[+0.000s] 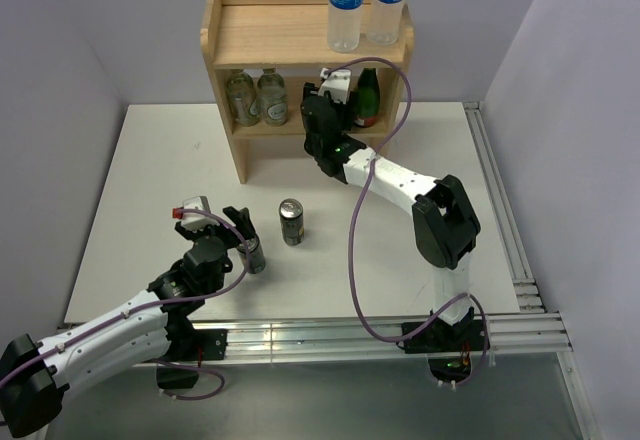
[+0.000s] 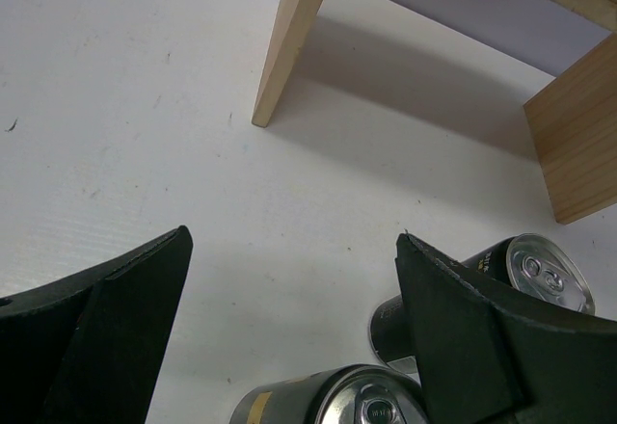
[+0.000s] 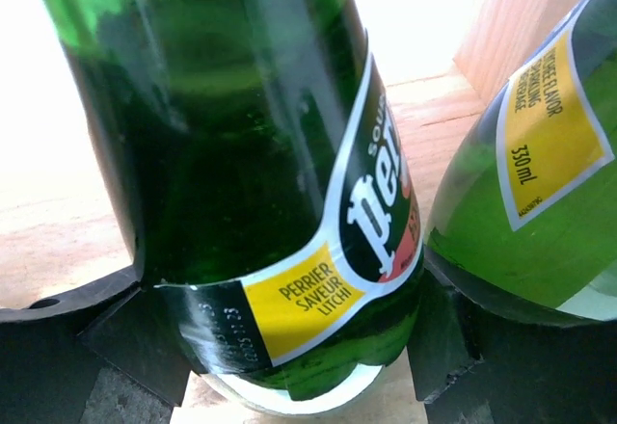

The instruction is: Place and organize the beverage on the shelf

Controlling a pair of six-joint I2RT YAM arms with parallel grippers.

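The wooden shelf stands at the back. Two water bottles stand on its top at the right. My right gripper reaches into the lower tier and is shut on a green glass bottle, which stands on the wood; the gripper hides it from above. The second green bottle stands just to its right and also shows in the right wrist view. My left gripper is open over the table. One dark can sits low between its jaws. The other can stands to the right.
Two clear glass containers stand at the left of the shelf's lower tier. The shelf's side panels rise ahead of my left gripper. A metal rail runs along the table's right edge.
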